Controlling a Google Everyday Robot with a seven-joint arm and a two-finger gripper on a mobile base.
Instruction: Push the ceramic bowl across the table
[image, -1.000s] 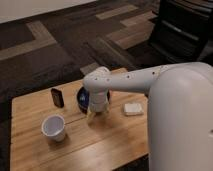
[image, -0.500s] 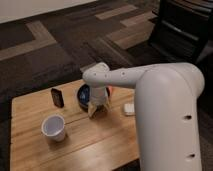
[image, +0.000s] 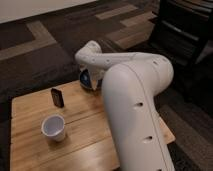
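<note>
The ceramic bowl (image: 85, 78), dark blue and glossy, sits at the far edge of the wooden table (image: 30, 107). It is mostly covered by my white arm, and only its left part shows. My gripper (image: 95, 83) is down at the bowl, against its near right side, under the bent wrist (image: 90, 56). The forearm (image: 135, 105) fills the middle right of the view and hides the table's right side.
A white cup (image: 53, 128) stands upright at the front left of the table. A small dark upright object (image: 58, 96) stands left of the bowl. Dark carpet with lighter strips surrounds the table. Dark furniture (image: 185, 30) stands at the back right.
The bowl has slid away from me toward the table's far edge, with the gripper following it. The arm has swung closer and now hides the small white block. Cup and dark object are unmoved.
</note>
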